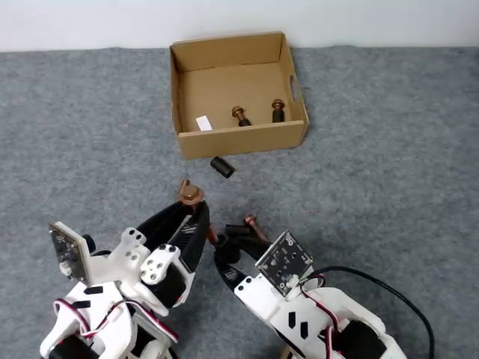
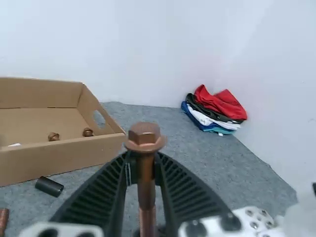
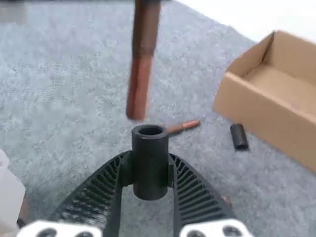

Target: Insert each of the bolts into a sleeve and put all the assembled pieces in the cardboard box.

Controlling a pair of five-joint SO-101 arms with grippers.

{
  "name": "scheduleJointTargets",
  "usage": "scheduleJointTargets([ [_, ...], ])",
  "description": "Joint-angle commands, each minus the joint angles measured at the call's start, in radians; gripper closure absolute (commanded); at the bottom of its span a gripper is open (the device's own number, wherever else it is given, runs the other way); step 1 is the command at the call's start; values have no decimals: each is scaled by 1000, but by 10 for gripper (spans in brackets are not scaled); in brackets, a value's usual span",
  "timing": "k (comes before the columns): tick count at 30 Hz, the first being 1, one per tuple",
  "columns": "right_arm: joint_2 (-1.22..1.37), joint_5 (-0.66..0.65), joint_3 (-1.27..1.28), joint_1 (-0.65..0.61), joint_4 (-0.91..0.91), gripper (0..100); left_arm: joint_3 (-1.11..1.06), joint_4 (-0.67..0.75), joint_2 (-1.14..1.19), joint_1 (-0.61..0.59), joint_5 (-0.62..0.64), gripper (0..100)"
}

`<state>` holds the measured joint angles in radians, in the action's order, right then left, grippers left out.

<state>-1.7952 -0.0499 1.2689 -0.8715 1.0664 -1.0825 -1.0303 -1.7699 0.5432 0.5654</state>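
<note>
My left gripper (image 1: 196, 218) (image 2: 144, 159) is shut on a copper bolt (image 2: 145, 140) (image 1: 191, 194), head up and shaft pointing down. My right gripper (image 1: 228, 253) (image 3: 149, 165) is shut on a black sleeve (image 3: 148, 148), held upright with its bore open at the top. The bolt's shaft (image 3: 139, 69) hangs just above and slightly behind the sleeve's mouth, apart from it. The cardboard box (image 1: 239, 140) (image 2: 59, 153) (image 3: 266, 106) holds two assembled pieces (image 1: 241, 114) (image 1: 278, 110). A loose sleeve (image 1: 222, 167) (image 2: 49, 186) (image 3: 239, 136) lies in front of the box.
A loose bolt (image 3: 182, 127) lies on the grey carpet between the grippers and the loose sleeve. Another copper bolt (image 1: 251, 222) lies beside my right gripper. Folded clothes (image 2: 215, 111) are stacked by the wall. A white label (image 1: 203, 123) lies in the box.
</note>
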Motion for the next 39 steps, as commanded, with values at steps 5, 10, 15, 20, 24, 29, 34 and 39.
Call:
scheduleJointTargets([
  [5,-7,-74,-11,-12,-74,990,45,55,98,21,15,995],
  [10,-7,-86,-12,-12,-73,990,38,120,140,21,15,995],
  [15,-8,-86,-12,-12,-73,990,22,120,127,14,15,995],
  [20,-8,-86,-12,-12,-73,990,22,121,117,12,15,995],
  [24,-8,-86,-12,-12,-73,990,24,135,117,9,15,995],
  [29,-8,-86,-12,-12,-73,990,16,166,117,-40,17,995],
  [34,-8,-86,-11,-12,-73,990,15,164,120,-37,17,995],
  [39,-8,-86,-8,-12,-73,990,15,130,121,17,17,995],
])
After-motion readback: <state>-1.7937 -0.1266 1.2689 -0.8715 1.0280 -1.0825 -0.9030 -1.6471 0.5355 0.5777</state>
